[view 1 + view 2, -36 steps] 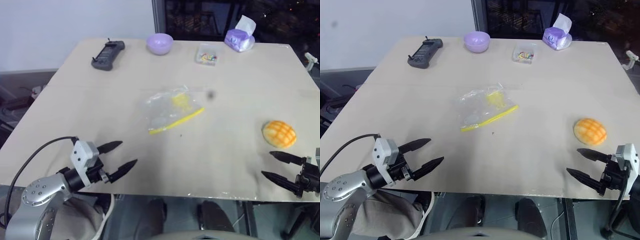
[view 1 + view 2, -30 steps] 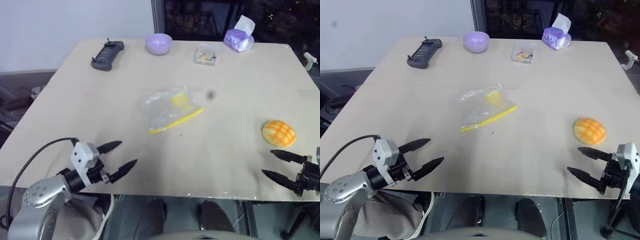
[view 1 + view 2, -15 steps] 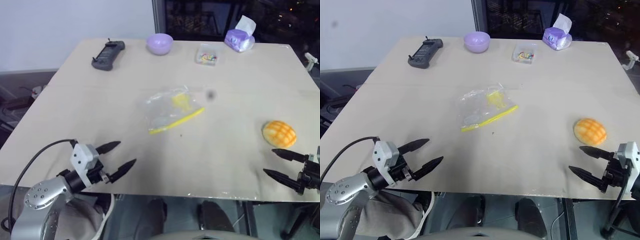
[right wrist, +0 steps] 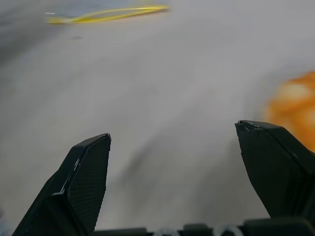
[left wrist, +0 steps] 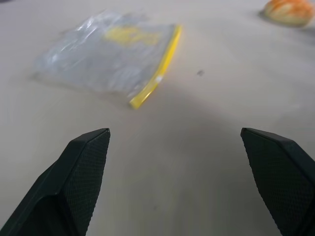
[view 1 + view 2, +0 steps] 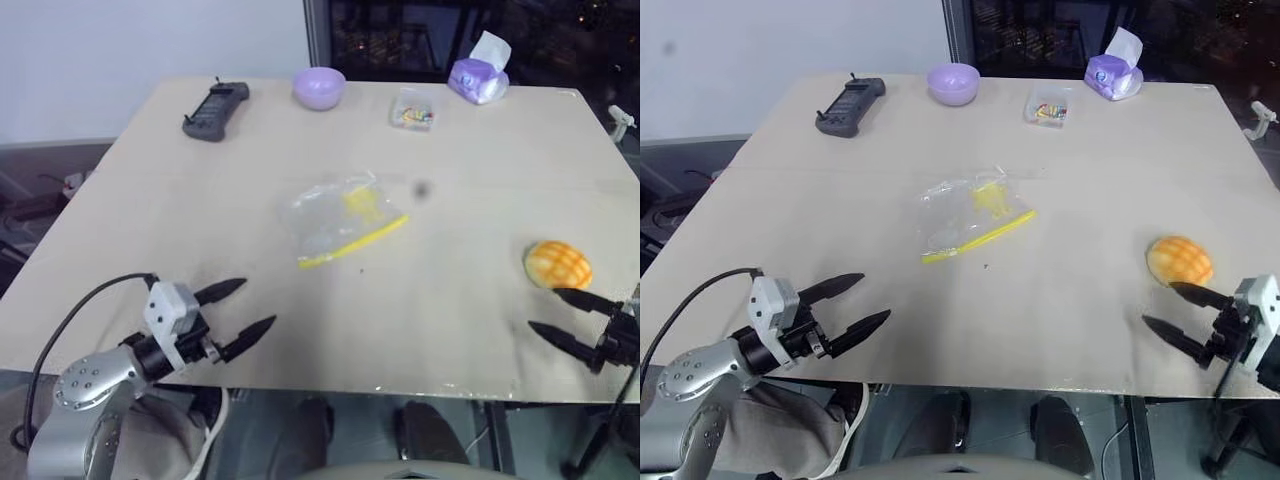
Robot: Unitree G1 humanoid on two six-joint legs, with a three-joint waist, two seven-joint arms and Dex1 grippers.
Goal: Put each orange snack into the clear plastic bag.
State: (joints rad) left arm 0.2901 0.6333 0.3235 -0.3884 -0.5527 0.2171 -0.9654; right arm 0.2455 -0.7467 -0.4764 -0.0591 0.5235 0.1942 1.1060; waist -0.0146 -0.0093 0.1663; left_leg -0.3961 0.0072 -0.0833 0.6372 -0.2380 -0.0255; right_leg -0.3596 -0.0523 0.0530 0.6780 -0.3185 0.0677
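Nothing is bagged yet: the round, grid-crusted orange bun sits on the desk at lower right, well apart from the flat clear plastic bag at centre, while both grippers' jaws stand spread and empty, right gripper just beside the bun.

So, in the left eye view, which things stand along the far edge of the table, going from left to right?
Black handheld controller → lilac bowl → small clear box of colourful bits → purple tissue pack.
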